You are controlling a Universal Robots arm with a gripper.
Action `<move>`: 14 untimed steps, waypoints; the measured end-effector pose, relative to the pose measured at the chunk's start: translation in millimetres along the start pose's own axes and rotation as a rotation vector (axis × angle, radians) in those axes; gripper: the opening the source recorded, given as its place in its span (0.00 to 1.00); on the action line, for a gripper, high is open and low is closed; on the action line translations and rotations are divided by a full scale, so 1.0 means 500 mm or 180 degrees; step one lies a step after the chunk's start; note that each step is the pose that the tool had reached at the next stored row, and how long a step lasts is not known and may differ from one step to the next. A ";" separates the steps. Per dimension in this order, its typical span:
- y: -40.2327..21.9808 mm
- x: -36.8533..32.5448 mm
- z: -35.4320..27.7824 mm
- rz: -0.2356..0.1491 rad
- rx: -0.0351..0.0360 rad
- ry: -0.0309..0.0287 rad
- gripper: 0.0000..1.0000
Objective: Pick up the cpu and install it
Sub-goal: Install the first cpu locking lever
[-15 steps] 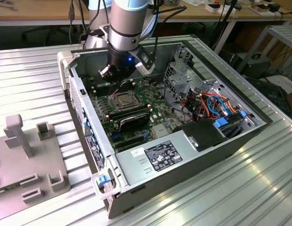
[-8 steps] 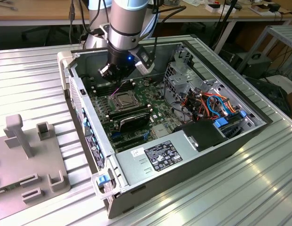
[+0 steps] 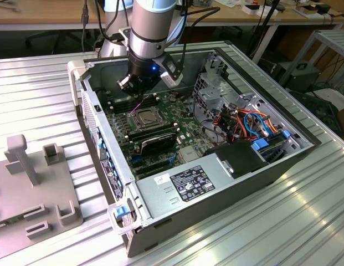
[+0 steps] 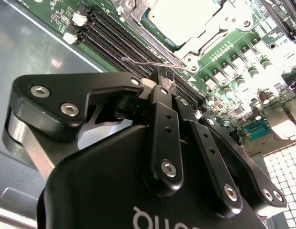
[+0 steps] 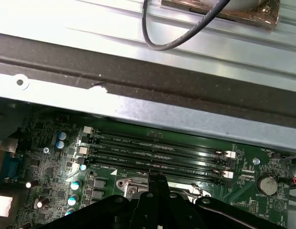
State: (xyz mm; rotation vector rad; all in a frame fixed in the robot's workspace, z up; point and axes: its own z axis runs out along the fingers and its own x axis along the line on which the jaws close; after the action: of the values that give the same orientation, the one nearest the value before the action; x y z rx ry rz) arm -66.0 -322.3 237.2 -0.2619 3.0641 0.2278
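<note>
while the jaws pinch shut, the dull silver cpu [image 4: 183, 19] sits square in its socket.

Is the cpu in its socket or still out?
In: the cpu lies flat inside the socket frame, with the shut end effector just beside it.

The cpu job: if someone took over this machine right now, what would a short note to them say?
Claw: shut, holding no chip, low inside the open case, its tips at the thin wire lever beside the socket. Whether it pinches the lever, I cannot tell.
Cpu: lying in the socket, silver top up, with the metal frame around it. The memory slots run right alongside.
Done: the cpu is picked up and placed in its socket.
Left: the pictures do not show whether the lever is latched, so check that the cpu is locked in.
</note>
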 end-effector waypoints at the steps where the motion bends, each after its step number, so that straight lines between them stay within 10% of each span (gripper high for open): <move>1: 0.000 0.000 0.000 0.0000 0.0000 0.0000 0.11; 14: 0.002 -0.007 0.009 0.0000 -0.0001 0.0000 0.11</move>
State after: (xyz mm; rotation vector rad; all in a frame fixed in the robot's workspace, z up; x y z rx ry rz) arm -62.7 -320.0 232.9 -0.2621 3.0641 0.2284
